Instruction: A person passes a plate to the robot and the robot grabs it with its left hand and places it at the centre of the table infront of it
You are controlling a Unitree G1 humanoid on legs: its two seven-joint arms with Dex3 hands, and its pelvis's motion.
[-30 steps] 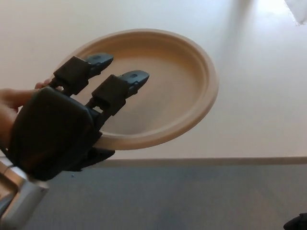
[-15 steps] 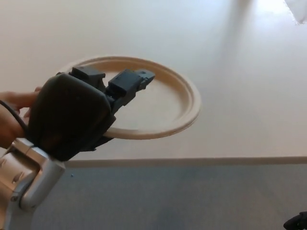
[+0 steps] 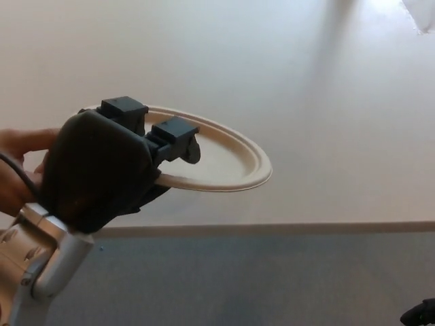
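Note:
A beige round plate [image 3: 228, 159] hangs above the pale table [image 3: 326, 102], nearly level and seen at a flat angle. My left hand [image 3: 112, 163] is shut on its near left rim, two black fingers [image 3: 173, 136] curled over the top and the thumb under the rim. A person's hand [image 3: 20, 170] shows at the left edge behind my hand; whether it still touches the plate is hidden. At the bottom right corner a small black piece of my right hand [image 3: 418, 314] shows; its state cannot be made out.
The table's front edge [image 3: 272, 229] runs across the lower picture, with grey floor [image 3: 258, 285] below it. A white object [image 3: 423, 13] peeks in at the top right corner.
The plate has tipped from tilted toward the camera to nearly flat and shifted left and down. My left fingers have curled tighter over its rim. The person's hand stays at the left edge.

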